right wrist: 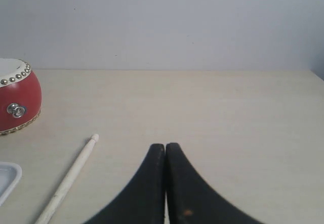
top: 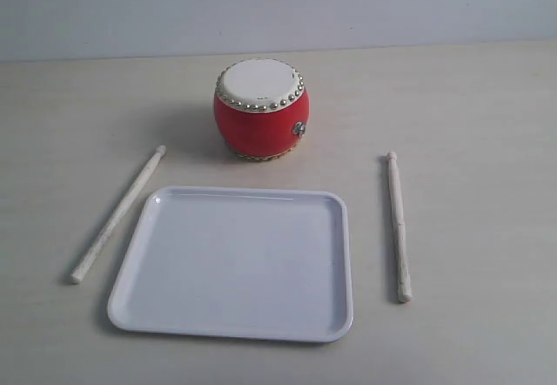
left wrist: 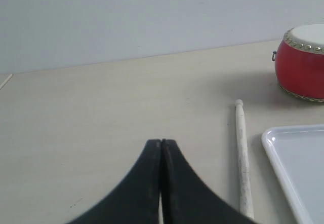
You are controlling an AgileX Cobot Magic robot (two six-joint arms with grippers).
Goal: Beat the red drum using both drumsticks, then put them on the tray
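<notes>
While the left drumstick (top: 117, 215) and right drumstick (top: 398, 228) flank the tray (top: 235, 263) on the tabletop (top: 479, 124), apparently one per arm, the left pincer (left wrist: 161, 150) and right pincer (right wrist: 165, 153) hang clenched, empty.

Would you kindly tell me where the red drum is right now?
In the exterior view the red drum stands upright near the middle, just behind the tray and not touching it.

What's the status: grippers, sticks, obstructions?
Left gripper, right gripper shut, empty. Left drumstick, right drumstick flat on table, flanking tray, untouched. Red drum upright beyond tray. Nothing seen blocking.
</notes>
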